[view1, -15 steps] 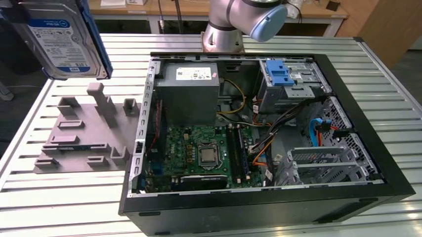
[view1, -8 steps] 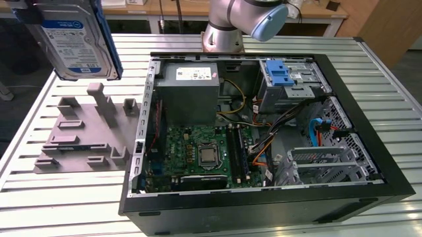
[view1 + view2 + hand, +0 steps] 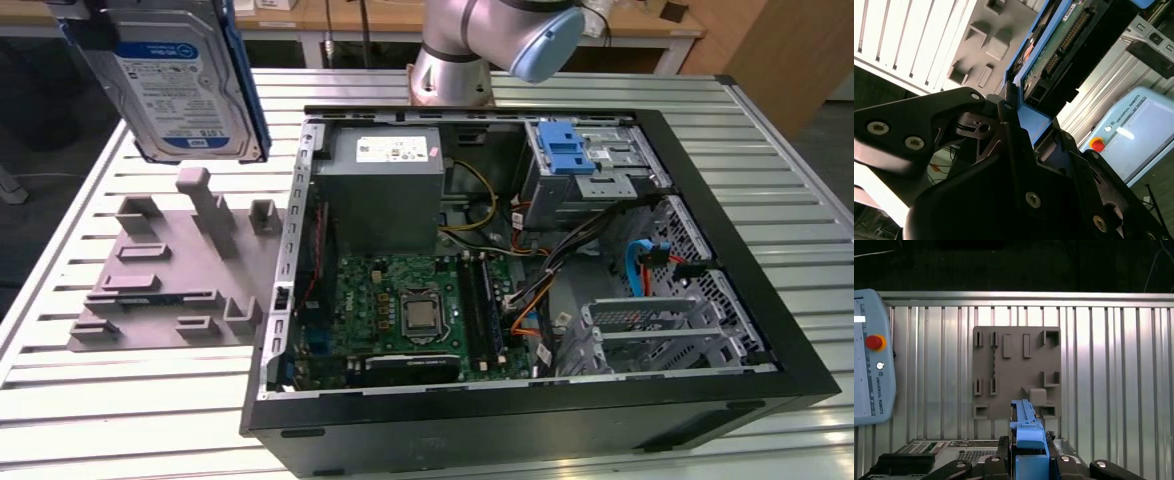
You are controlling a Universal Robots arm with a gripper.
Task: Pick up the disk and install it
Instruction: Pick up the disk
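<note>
- Bench (image 3: 120, 420) of metal slats carries everything. An open computer case (image 3: 507, 425) takes up most of it, lying on its side with the board, the cables and the bays exposed.
- Beside the case, toward the exterior view's left, lies a grey fixture plate (image 3: 160, 290) with raised blocks and slots. I see a thin dark stick standing in a pair of those slots.
- Inside the case, on the far side near the arm (image 3: 467, 50), sits a metal drive cage (image 3: 587, 160) with a blue latch on top. I take the empty metal cage at the case's near right, by the blue cable, to be where the drive belongs, though I can't tell which slot.
- The disk (image 3: 180, 90) hangs in the air above the fixture plate, clear of it and well apart from the case. It is on edge, label facing the exterior camera, with its blue carrier around it.
- The hand (image 3: 1029, 452) is clamped on the carrier's end, a finger pressed to each side. The second wrist view shows the drive's circuit side running away from the grip.
- My reading is that the lift is done and the carry is the step in hand.
- To do the carry well, the drive should travel high enough to clear the case wall and the loose cables. It should stay square in the grip, since only one end is held and any twist would spoil its line-up with the cage.
</note>
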